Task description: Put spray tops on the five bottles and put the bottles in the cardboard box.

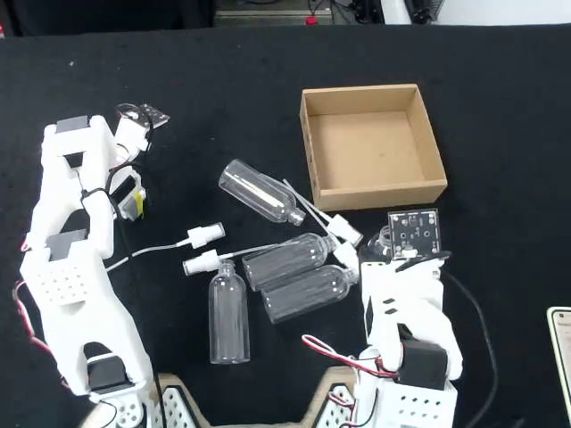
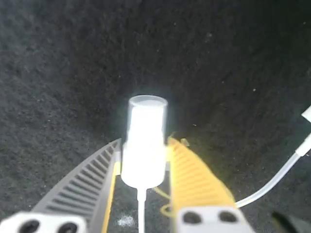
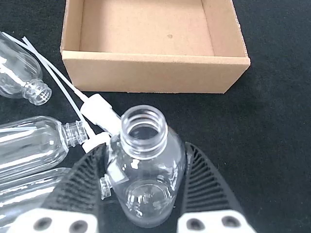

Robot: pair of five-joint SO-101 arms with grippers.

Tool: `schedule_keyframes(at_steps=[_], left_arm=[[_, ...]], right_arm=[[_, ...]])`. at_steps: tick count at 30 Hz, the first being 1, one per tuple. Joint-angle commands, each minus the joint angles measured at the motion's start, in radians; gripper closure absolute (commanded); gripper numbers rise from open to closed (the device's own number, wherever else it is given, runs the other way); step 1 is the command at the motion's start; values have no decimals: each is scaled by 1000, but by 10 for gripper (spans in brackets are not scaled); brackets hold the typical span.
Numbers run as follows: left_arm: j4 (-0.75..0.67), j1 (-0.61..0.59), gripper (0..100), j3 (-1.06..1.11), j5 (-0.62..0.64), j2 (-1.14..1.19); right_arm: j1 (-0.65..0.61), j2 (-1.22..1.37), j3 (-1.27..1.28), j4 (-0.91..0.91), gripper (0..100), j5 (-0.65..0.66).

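Note:
My left gripper [image 2: 144, 144] is shut on a white spray top [image 2: 145, 145], held cap-up over the black cloth; in the high view this gripper [image 1: 134, 201] is at the left of the table. My right gripper [image 3: 146, 150] is shut on a clear bottle [image 3: 146, 170], upright with an open neck, just in front of the cardboard box [image 3: 155, 73]. The empty box [image 1: 379, 193] stands at the back right. Three capless bottles [image 1: 261, 191] [image 1: 290, 259] [image 1: 228, 316] and one more [image 1: 308, 292] lie at the centre. Loose spray tops [image 1: 205, 234] [image 1: 202, 262] [image 1: 343, 227] lie among them.
A thin tube [image 2: 277, 182] from a loose spray top runs close by my left gripper. Two tubes [image 3: 53, 80] cross between the lying bottles and the box. A pale object [image 1: 560, 357] sits at the right edge. Black cloth lies open behind and right of the box.

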Motion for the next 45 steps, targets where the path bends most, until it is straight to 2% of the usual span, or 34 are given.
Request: schedule_keyframes(at_steps=[1,5,9,12,15,20,25,29,35,40,43,45], left_arm=[[60,-15,938,-68,-8,-17],[215,-16,970,-153,71,-68],[347,-10,970,-180,155,-235],[407,-7,970,-119,232,-413],[394,-7,970,18,301,-624],[199,-7,970,298,436,-990],[-25,59,970,539,629,-1298],[-253,191,970,728,744,-1436],[-559,332,970,866,911,-1537],[-643,398,970,931,1002,-1620],[-646,433,970,955,1069,-1718],[-647,453,970,966,1086,-1800]], right_arm=[[-6,-59,-4,-21,988,-3],[-6,-59,-4,-21,988,-3],[-12,-59,-38,-21,988,-3],[5,-59,-119,-20,988,20],[5,-59,-208,-23,988,55],[-110,-48,-300,-92,988,46],[-315,-47,-344,-175,988,44],[-493,-15,-340,-258,988,48],[-620,162,-312,-523,988,44],[-710,282,-237,-549,988,44],[-717,292,-193,-551,988,40],[-710,280,-182,-545,988,-9]])
